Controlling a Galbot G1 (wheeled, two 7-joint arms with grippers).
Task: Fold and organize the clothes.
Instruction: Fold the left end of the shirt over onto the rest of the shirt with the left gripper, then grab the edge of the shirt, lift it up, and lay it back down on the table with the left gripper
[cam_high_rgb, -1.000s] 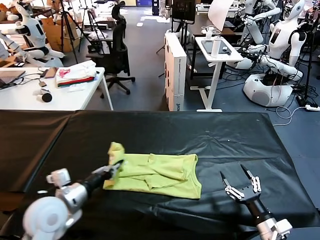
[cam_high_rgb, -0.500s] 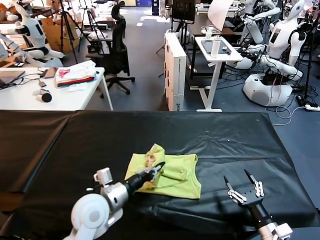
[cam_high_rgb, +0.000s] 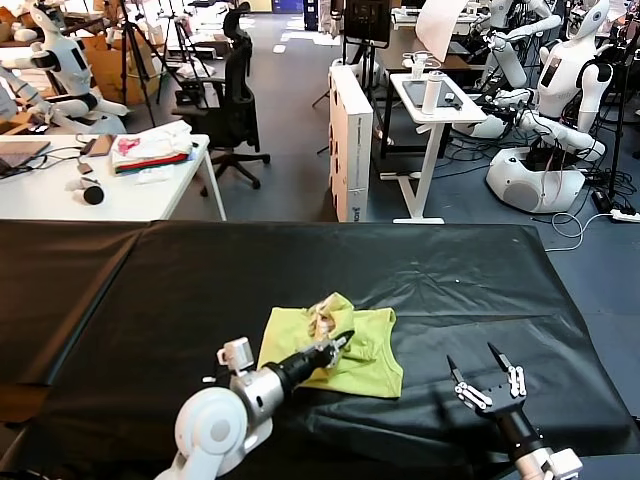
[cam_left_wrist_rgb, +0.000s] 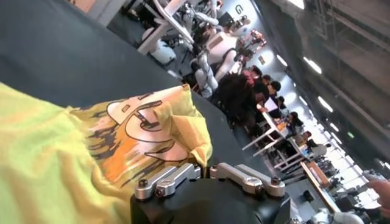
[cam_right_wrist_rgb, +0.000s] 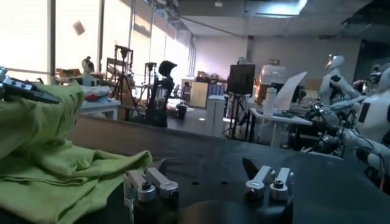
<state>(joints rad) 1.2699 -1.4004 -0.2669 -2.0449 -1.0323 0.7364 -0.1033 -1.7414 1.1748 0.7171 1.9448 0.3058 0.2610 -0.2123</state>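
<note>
The clothes are one lime yellow-green T-shirt (cam_high_rgb: 368, 352), bunched on the black table (cam_high_rgb: 200, 270) a little right of centre. My left gripper (cam_high_rgb: 343, 340) is shut on a lifted fold of it, held over the shirt's middle. Up close, the shirt (cam_left_wrist_rgb: 55, 164) shows an orange and white print at the pinched fold, which sits between the closed jaws of the left gripper (cam_left_wrist_rgb: 204, 171). My right gripper (cam_high_rgb: 469, 354) hangs open to the right of the shirt, apart from it. To the left of the right gripper (cam_right_wrist_rgb: 204, 169), the shirt (cam_right_wrist_rgb: 55, 167) lies heaped on the table.
The black table runs below both arms. Behind it stand a white table (cam_high_rgb: 60, 200) with a white, pink and red cloth pile (cam_high_rgb: 150, 148), an office chair (cam_high_rgb: 232, 100), white boxes (cam_high_rgb: 350, 140) and other robots (cam_high_rgb: 560, 90).
My left gripper has carried the shirt's left edge to the right, folding it over the middle, so the shirt now covers less of the table. The right gripper has barely moved.
</note>
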